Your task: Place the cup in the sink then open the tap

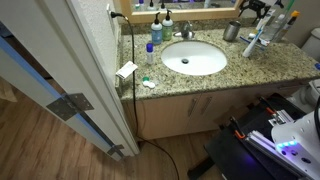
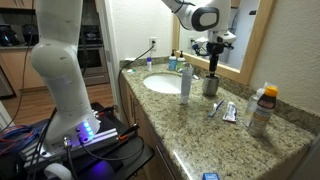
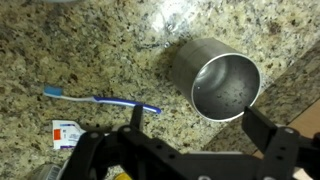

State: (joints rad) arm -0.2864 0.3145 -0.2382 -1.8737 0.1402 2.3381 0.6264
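Your hand (image 3: 195,128) is spread wide and holds nothing. In the wrist view its two fingers sit low in the picture, and the cup (image 3: 218,80) lies just beyond them, not yet between them. The cup stands upright on the speckled worktop (image 3: 60,40) with its mouth open to the camera, outside the sink (image 1: 205,57) and off to one side of it. I judge that you are lining up the grasp, so neither part of the task is done yet. Shift until the cup's round mouth sits midway between the fingers, then come straight down so they straddle the wall across its full width. Closing off-centre would likely push the cup along the stone, and its smooth metal wall looks slippery, so take a firm hold well below the rim. In an exterior view a tall white tube (image 2: 186,82) stands just beside the cup on the basin side. Lift well clear before you carry across, or you may knock the tube over. The toothbrush (image 3: 100,99) lies flat, apart from the cup on the side of one finger, so keep that finger from landing on it. Set the cup down low inside the basin rather than dropping it, then go to the tap (image 1: 187,31) at the back of the basin.
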